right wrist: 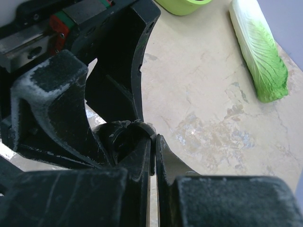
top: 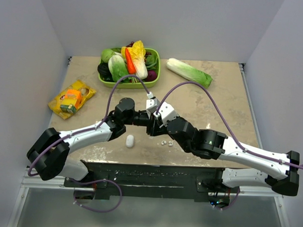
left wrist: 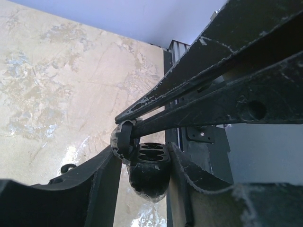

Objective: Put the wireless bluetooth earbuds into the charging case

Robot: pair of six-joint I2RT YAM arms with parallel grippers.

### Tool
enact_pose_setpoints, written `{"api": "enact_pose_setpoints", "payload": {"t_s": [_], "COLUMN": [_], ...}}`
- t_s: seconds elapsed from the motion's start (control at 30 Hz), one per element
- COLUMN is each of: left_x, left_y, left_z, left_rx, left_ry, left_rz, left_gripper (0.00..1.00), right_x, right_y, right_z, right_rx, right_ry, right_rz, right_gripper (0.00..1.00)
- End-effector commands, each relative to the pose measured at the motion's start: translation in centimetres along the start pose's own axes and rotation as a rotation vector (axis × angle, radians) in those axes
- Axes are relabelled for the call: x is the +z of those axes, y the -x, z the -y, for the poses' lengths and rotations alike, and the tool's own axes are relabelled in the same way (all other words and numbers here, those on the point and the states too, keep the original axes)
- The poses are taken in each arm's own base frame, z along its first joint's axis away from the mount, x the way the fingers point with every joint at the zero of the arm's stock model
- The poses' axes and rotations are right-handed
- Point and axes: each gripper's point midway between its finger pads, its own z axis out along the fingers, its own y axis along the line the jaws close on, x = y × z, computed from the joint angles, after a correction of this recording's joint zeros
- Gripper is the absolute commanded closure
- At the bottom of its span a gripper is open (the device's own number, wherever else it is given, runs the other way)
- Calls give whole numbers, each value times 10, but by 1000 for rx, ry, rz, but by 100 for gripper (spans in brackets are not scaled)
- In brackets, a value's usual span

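Note:
A white oval object lies on the table near the front edge. The two tiny white earbuds [top: 163,142] lie side by side just right of it. Both grippers meet above the table behind them. My left gripper [top: 149,124] [left wrist: 142,165] is partly open around the black oval charging case with open sockets on top. Its hinged lid [left wrist: 122,139] stands open. My right gripper [top: 169,121] [right wrist: 154,151] is shut on the rim of that lid [right wrist: 125,135]. The white oval object and the earbuds show in neither wrist view.
A green basket [top: 151,79] full of vegetables stands at the back. A napa cabbage [top: 189,71] [right wrist: 260,52] lies to its right. A yellow snack pack [top: 71,97] lies at the left. The arm mount rail [top: 139,173] runs along the near edge.

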Motion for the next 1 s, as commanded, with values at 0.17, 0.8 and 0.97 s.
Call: {"api": "enact_pose_setpoints", "payload": {"t_s": [0.17,0.8,0.97], "left_x": [-1,-6,-4], "left_y": [13,15,13], "left_z": [10,15,14], "left_rx": [66,91,87], "left_ry": [-34,-31,-39], "left_rz": [45,62,56], "left_gripper": [46,69,88], "right_x": [-15,-16,-15], "right_y": [38,35,35], "right_z": [-1,1,-1], "right_rx": [94,94,89], "right_ry": [51,48,54], "right_rz": [112,108,104], "right_gripper": [100,100,100]}}
